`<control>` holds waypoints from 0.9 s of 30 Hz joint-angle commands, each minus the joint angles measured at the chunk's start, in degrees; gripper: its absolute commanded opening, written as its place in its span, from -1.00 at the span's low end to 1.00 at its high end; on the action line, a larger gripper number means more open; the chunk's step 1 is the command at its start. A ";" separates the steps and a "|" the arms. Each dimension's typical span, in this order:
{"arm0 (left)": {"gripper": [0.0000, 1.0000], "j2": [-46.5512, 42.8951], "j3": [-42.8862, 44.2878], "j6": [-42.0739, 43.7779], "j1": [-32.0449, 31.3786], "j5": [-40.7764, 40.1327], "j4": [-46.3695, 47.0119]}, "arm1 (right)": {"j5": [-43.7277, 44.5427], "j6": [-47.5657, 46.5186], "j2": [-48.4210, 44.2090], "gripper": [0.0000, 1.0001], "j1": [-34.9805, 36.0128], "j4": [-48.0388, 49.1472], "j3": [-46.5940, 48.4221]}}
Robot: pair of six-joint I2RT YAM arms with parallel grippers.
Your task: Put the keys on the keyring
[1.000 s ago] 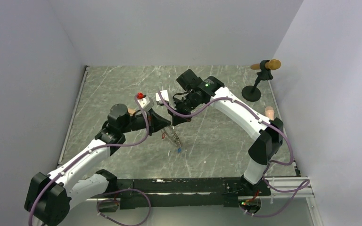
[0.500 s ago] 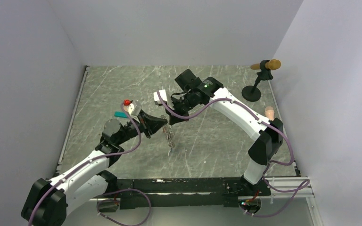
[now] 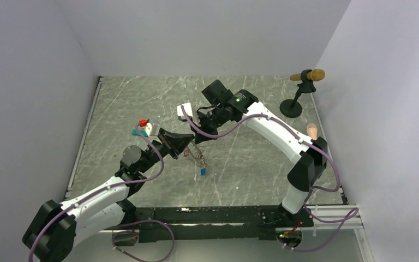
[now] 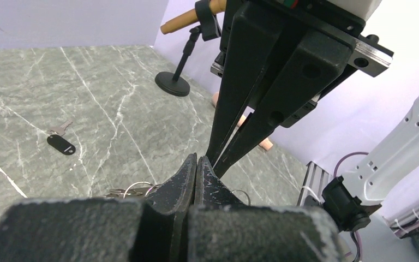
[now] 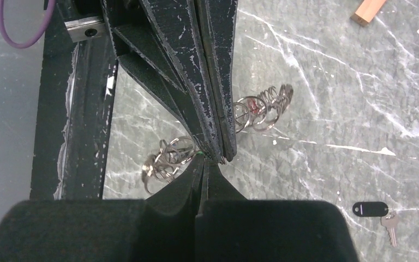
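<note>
Left, right jaws shut tip-to-tip on silver ring cluster [image 5: 169, 157]; blue-tagged key [image 3: 202, 172] dangling below.

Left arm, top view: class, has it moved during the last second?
Yes. The left arm has turned its gripper, the fingertips staying almost in place.

Whatever is pinched where the left end effector [image 4: 196, 160] and the right end effector [image 5: 204, 167] meet tip to tip is hidden by the closed fingers. The split-ring bunch [image 5: 168, 159] lies just beside the tips, its middle covered by the left fingers [image 5: 180, 65]. Ring count unclear. Top view: the bunch hangs below the tips, too small; only the blue key tag [image 3: 202, 172] reads. The wooden block [image 5: 368, 10], well apart, is cut by the frame's top edge.
</note>
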 commanded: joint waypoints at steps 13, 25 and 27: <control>-1.00 3.25 -1.52 -0.33 -2.37 1.49 19.19 | -10.40 0.59 -3.91 -0.74 -1.24 1.15 0.15; -1.00 4.22 -0.92 0.53 -1.79 4.42 19.86 | -15.00 -2.84 -6.59 -0.40 -2.58 -1.53 -0.29; -1.00 3.91 -1.00 0.43 -1.53 4.58 19.64 | -15.93 -3.48 -7.28 -0.33 -3.18 -2.09 -0.56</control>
